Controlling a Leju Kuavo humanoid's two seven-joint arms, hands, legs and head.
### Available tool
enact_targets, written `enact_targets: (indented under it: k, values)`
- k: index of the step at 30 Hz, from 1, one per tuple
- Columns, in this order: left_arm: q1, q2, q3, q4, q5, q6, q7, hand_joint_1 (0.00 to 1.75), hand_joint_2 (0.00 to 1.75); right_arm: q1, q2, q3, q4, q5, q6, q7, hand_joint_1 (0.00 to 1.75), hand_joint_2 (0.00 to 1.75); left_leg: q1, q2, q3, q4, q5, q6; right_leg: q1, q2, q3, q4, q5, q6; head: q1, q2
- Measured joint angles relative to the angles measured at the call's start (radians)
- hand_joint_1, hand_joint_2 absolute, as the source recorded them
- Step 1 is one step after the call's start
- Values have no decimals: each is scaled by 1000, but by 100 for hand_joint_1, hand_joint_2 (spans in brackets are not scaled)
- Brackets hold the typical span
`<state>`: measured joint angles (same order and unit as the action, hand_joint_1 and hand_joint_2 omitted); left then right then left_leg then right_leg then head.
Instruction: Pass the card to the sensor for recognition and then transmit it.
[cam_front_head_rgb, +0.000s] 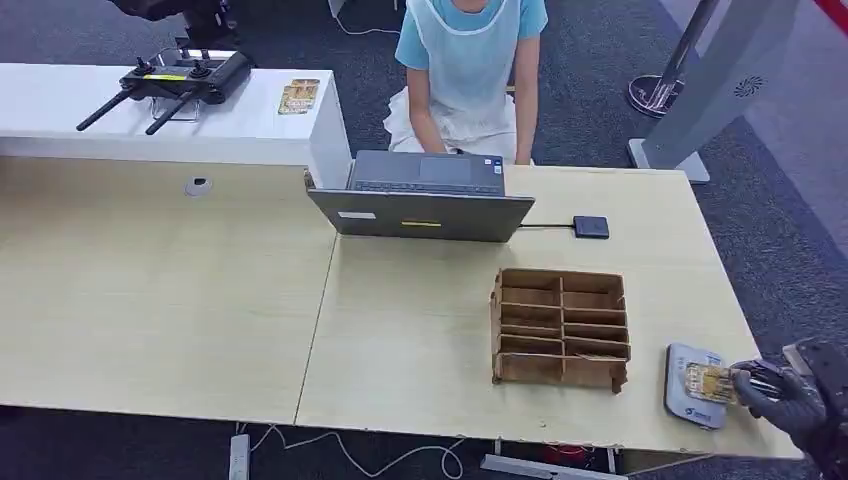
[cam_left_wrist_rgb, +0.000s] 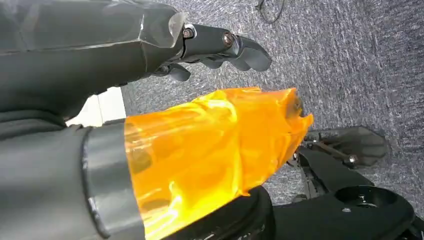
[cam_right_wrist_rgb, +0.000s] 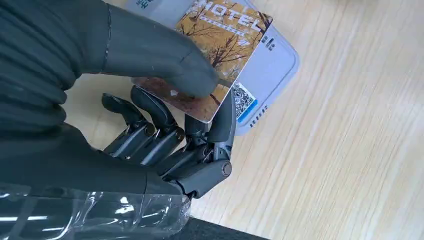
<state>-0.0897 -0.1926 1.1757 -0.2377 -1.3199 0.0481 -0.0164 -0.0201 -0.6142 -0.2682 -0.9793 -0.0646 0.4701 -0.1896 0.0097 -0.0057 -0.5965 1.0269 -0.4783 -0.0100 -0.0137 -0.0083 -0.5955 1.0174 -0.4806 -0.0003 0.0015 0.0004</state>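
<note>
Autumn-brown printed hotel card (cam_right_wrist_rgb: 220, 47) sits pinched in our right hand (cam_front_head_rgb: 790, 395), over the flat pale-grey sensor pad (cam_front_head_rgb: 693, 385) at the wooden table's (cam_front_head_rgb: 180, 300) four o'clock corner. Our left hand (cam_left_wrist_rgb: 220, 47) hangs above carpet, fingers curled on nothing.

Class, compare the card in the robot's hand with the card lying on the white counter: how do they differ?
The held card is pinched by the right hand over the grey sensor pad; the counter card lies flat and untouched. The held card is near the robot, the counter card far, beside a black controller. Both look golden-brown.
</note>
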Motion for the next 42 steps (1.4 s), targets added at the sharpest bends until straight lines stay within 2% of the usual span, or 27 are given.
enact_targets:
  k: [14,25,33,37,42]
  values:
    - [0,-1,0,7,6,0,0,0,0,-52,13,50,66,99,-88,-10,175,175,0,1,1,0,0,0,0,0,0,0,0,0,0,0]
    - [0,0,0,7,10,0,0,0,0,-65,13,50,78,94,-63,-44,175,175,0,1,1,0,0,1,0,0,1,0,0,0,0,0]
    - [1,1,2,7,25,2,0,0,0,-63,-31,10,-32,-2,-16,-29,175,175,-1,1,1,0,-1,1,-1,0,1,0,0,0,0,0]
    - [1,1,11,7,27,5,0,0,0,-76,-58,-6,-108,-16,-23,-17,175,175,-2,1,1,0,-1,1,-2,0,1,0,0,1,0,0]
    - [0,0,14,7,30,5,0,0,0,-144,-87,-5,-197,-19,-42,1,175,175,-2,2,1,0,-1,1,-2,1,2,0,0,1,0,0]
